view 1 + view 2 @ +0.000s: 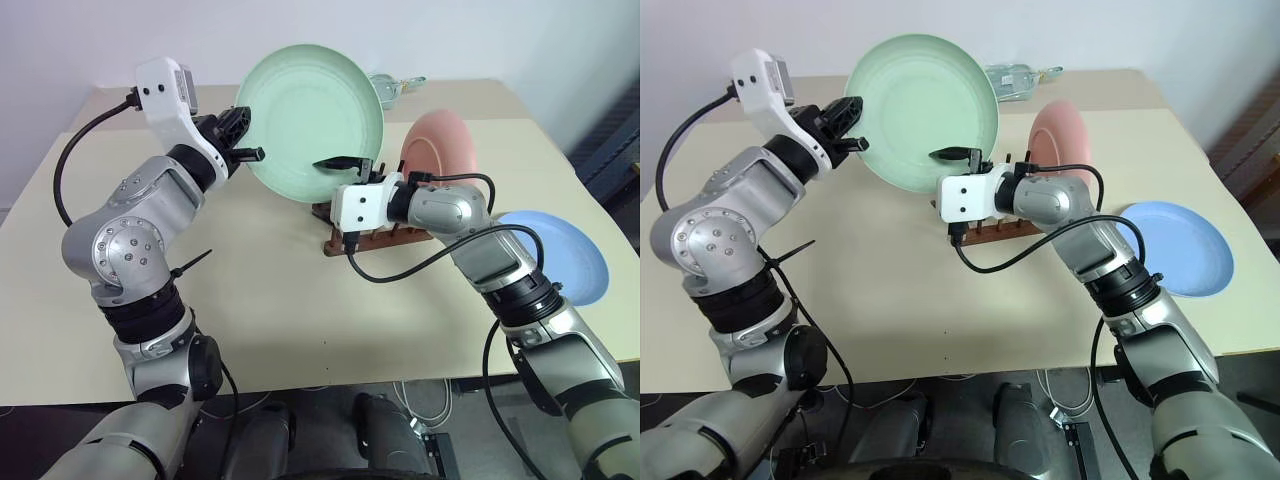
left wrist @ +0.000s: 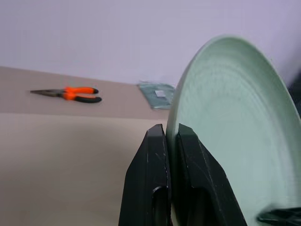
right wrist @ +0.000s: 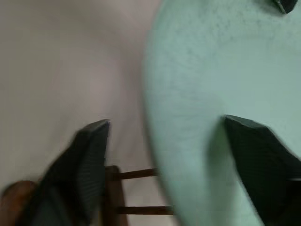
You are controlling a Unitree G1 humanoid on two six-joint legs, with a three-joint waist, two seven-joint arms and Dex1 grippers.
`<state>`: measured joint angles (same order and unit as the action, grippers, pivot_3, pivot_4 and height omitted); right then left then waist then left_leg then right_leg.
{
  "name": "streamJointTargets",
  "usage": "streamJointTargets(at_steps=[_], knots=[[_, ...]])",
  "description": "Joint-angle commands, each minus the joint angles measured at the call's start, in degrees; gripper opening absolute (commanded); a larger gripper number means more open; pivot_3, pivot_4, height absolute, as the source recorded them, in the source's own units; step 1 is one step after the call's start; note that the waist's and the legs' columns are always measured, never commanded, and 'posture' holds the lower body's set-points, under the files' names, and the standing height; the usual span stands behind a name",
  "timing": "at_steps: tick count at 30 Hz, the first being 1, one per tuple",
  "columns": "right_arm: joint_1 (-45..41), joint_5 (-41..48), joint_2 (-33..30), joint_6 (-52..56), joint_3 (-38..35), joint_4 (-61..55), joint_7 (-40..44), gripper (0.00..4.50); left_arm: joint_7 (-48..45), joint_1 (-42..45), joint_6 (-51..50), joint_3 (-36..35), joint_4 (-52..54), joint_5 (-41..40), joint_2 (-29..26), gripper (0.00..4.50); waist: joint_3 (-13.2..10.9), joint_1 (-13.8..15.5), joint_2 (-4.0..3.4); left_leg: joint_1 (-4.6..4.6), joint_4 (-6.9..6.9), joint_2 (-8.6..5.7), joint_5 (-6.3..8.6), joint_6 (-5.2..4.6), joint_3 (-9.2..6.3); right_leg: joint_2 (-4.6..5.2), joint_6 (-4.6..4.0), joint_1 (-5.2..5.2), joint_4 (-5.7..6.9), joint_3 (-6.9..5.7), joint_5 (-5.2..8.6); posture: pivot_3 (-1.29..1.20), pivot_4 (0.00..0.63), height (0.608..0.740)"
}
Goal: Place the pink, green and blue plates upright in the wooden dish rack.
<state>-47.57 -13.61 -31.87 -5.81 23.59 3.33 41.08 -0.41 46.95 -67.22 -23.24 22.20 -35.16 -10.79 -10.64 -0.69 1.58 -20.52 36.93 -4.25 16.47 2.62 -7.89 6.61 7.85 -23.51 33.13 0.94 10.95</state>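
My left gripper (image 1: 248,140) is shut on the left rim of the pale green plate (image 1: 310,110), holding it upright in the air above the table. In the left wrist view its two fingers (image 2: 155,160) pinch that rim. My right gripper (image 3: 171,136) is open, and its fingers straddle the green plate's lower right edge with gaps on both sides. Below the green plate stands the dark wooden dish rack (image 1: 385,238). The pink plate (image 1: 440,145) stands upright in it. The blue plate (image 1: 560,255) lies flat at the table's right edge.
Orange-handled pliers (image 2: 70,93) lie on the far part of the beige table (image 1: 270,300). A clear plastic item (image 1: 1020,75) rests at the back behind the green plate. A black cable (image 1: 420,265) hangs from my right wrist just in front of the rack.
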Motion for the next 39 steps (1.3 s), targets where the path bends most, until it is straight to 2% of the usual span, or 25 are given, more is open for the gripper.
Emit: streamJointTargets(at_steps=[1,5,6,8,10,11,14,17,19,21,23,29,35,39], knots=[[-1.04,-1.65,0.58,-2.26,-1.99,0.25,-1.41,2.12,0.46,0.15,-0.19,-0.69,3.29,-2.79,0.43,0.00,0.00,-0.04,0.00,0.00,0.00,0.00,0.00,-0.01,0.00,0.00,0.00,0.01,0.00,0.00,0.00,0.00,0.150,0.740],[-0.48,-3.37,0.53,-3.34,-2.68,0.10,-2.68,0.15,1.45,0.57,1.74,-3.98,2.60,-5.08,2.06,1.58,0.00,-0.08,0.00,0.03,-0.01,0.01,0.02,-0.04,-0.01,-0.04,-0.01,0.01,0.02,0.00,0.00,0.00,0.150,0.740],[-0.42,-4.25,0.50,-3.79,-2.89,0.05,-3.68,0.00,1.92,1.53,3.43,-5.88,2.27,-6.57,3.01,2.11,-0.01,-0.06,0.01,0.03,-0.01,0.02,0.02,-0.04,-0.02,-0.04,-0.01,0.02,0.01,0.00,0.00,0.00,0.150,0.740],[-0.23,-5.56,0.29,-4.39,-3.54,-0.34,-5.19,0.00,4.58,4.16,7.88,-10.83,0.84,-9.46,4.70,3.06,-0.04,0.05,0.05,0.00,0.01,0.01,0.01,-0.02,-0.02,-0.03,-0.01,0.01,0.01,0.01,0.00,0.00,0.150,0.740],[0.19,-5.36,-0.41,-4.23,-4.86,-1.24,-5.48,0.00,7.66,6.17,11.87,-14.96,-1.45,-10.24,3.95,4.15,-0.08,0.06,0.10,-0.01,0.03,0.02,0.00,0.00,-0.04,-0.04,-0.01,0.00,0.00,0.00,0.00,0.00,0.150,0.740],[0.37,-5.23,-0.62,-4.21,-5.34,-1.51,-5.45,0.00,8.51,6.48,12.90,-15.70,-2.16,-10.51,3.36,4.48,-0.08,-0.03,0.10,0.01,0.01,0.01,0.00,0.01,-0.04,-0.04,-0.01,0.02,0.00,0.00,0.00,0.00,0.150,0.740],[3.01,4.22,-0.47,1.45,-12.08,-6.49,-2.85,0.00,2.37,2.08,16.42,-10.98,-2.29,-5.59,-5.06,4.48,-0.07,-0.10,0.09,0.06,-0.05,0.03,-0.07,0.14,0.00,-0.06,-0.01,0.03,-0.01,0.02,0.00,0.00,0.150,0.740],[5.47,23.44,0.86,19.30,-22.18,-14.96,1.10,0.00,-7.75,-7.88,19.65,-1.34,-0.71,-0.75,-13.88,4.48,-0.08,-0.14,0.05,0.05,-0.08,0.04,-0.14,0.23,0.02,-0.09,-0.03,0.01,-0.02,0.09,-0.01,0.00,0.150,0.740],[5.78,38.62,1.52,33.79,-29.44,-19.75,0.72,0.00,-14.80,-14.54,21.88,3.91,0.77,-0.37,-16.94,4.48,-0.08,0.19,0.04,0.06,-0.05,0.01,0.02,-0.06,0.04,-0.08,-0.05,0.04,-0.01,0.16,-0.01,0.00,0.150,0.740],[5.07,53.15,2.60,46.56,-36.94,-21.89,-3.53,0.00,-20.56,-19.98,23.47,8.59,2.81,-0.64,-18.48,4.48,-0.08,0.49,0.04,0.01,0.03,0.03,0.08,-0.17,-0.07,-0.07,-0.12,0.08,-0.02,0.12,0.01,0.00,0.150,0.740],[5.89,62.15,2.40,54.09,-41.48,-23.23,-6.53,0.00,-25.95,-24.95,24.25,12.57,4.82,-1.25,-19.57,4.48,-0.09,0.42,0.03,0.00,0.02,0.09,0.09,-0.18,-0.11,-0.07,-0.34,0.08,-0.04,0.12,0.06,0.00,0.150,0.740],[8.63,71.69,1.44,62.33,-45.88,-22.98,-13.57,0.00,-38.60,-34.05,26.83,21.67,9.14,-1.65,-23.43,4.48,-0.19,-0.07,-0.21,-0.01,-0.08,0.14,0.12,-0.21,0.07,-0.07,-0.50,-0.04,-0.05,0.13,0.18,0.00,0.150,0.740],[6.22,80.28,1.31,65.36,-49.33,-16.56,-17.68,0.00,-39.77,-34.24,27.79,23.91,8.13,-1.16,-22.28,4.48,-0.19,0.09,-0.25,-0.01,-0.05,0.15,0.11,-0.24,0.12,-0.05,-0.48,-0.02,-0.05,0.13,0.17,0.00,0.150,0.740],[6.20,80.91,0.36,65.83,-48.26,-13.23,-18.31,0.00,-39.37,-34.05,28.28,24.44,7.75,-0.17,-22.07,4.48,-0.19,0.08,-0.25,-0.01,-0.04,0.14,0.11,-0.25,0.12,-0.05,-0.47,-0.01,-0.06,0.13,0.17,0.00,0.150,0.740]])
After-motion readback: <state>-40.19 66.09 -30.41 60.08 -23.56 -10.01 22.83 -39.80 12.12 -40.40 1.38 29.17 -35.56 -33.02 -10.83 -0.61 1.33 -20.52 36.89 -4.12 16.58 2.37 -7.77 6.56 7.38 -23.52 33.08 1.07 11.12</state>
